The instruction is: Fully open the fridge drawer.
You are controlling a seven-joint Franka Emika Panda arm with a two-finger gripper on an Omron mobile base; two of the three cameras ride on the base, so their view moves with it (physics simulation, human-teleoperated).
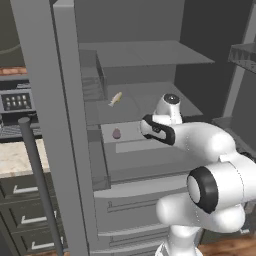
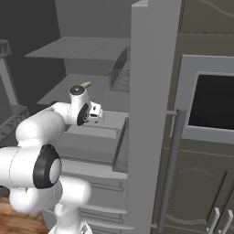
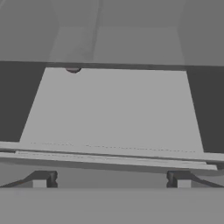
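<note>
Still shut, the plain light-gray box fridge drawer (image 3: 109, 109) sits back inside the open fridge (below the shelves); open jaws of the gripper (image 3: 111, 181) are in front of its front panel, pull not begun.

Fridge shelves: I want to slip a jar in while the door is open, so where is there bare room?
The top shelf is bare across its width. The drawer floor is bare apart from a small dark item at its back edge. The middle shelf has room right of the small pale item. The arm crowds the front.
</note>
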